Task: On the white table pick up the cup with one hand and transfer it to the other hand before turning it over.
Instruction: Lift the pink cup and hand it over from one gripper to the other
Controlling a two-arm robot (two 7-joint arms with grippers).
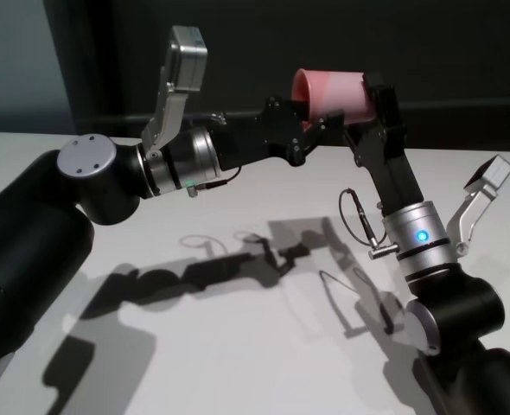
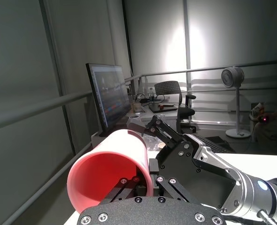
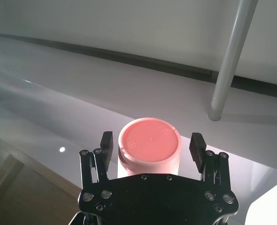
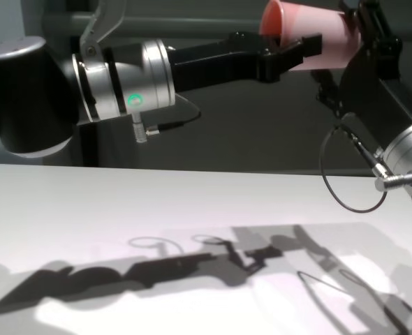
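The small pink plastic tumbler (image 1: 333, 93) lies sideways in the air, high above the wide matte white tabletop (image 1: 238, 346), and fills the space between the right gripper's (image 3: 151, 145) spread black fingers (image 3: 196, 145), its flat base toward that wrist. The left gripper's (image 1: 311, 130) closed fingers pinch the rim wall at the other end, blocking that side. Below both sets of fingers open air separates them from the table.
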